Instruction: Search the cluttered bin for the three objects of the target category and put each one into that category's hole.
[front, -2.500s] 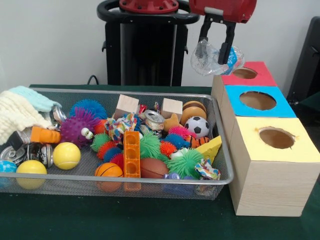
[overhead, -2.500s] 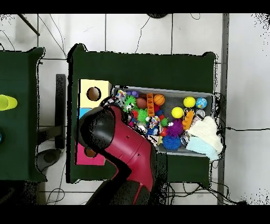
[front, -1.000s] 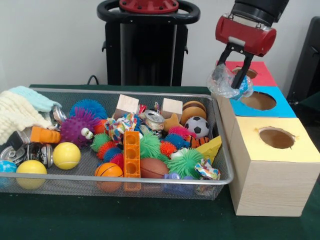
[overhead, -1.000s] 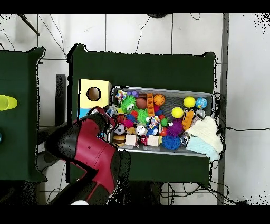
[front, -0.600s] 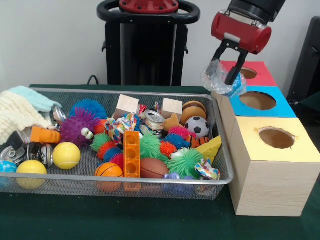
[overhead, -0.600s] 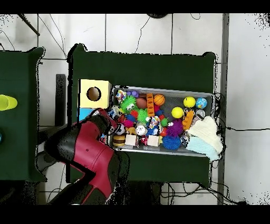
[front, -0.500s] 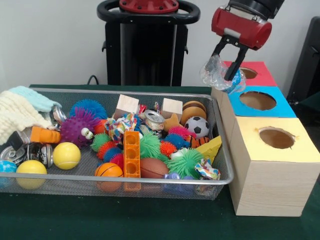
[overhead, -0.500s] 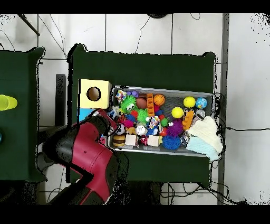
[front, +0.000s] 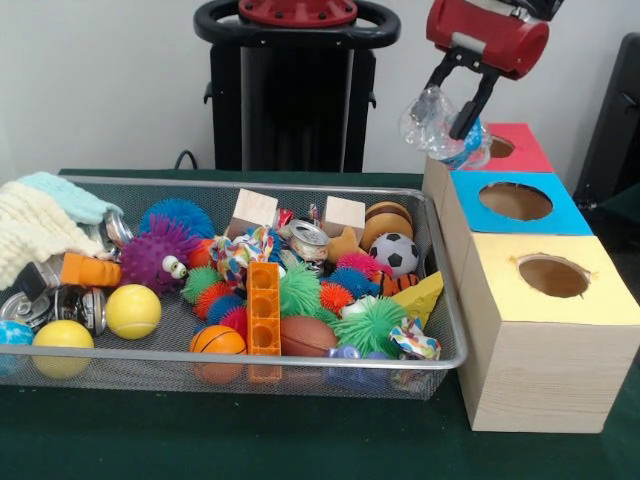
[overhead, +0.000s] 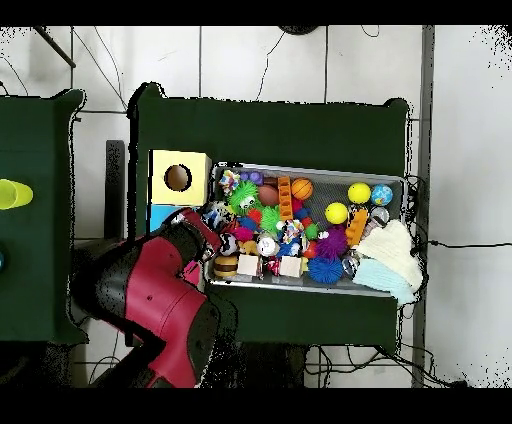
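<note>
From the front you are seeing the end effector (front: 455, 105) hanging above the boxes with its fingers clamped on a crumpled clear plastic bottle (front: 437, 127), which is dangling in the air over the bin's edge beside the blue box (front: 515, 203), while the yellow box (front: 550, 275) is sitting nearest the camera beside the wire bin (front: 300, 355) full of toys. From overhead the red arm (overhead: 155, 300) is covering the red box and most of the blue one, the yellow box (overhead: 180, 176) is lying bare beside the bin (overhead: 310, 170) on the green surface (overhead: 270, 130), and you cannot make out the bottle there.
</note>
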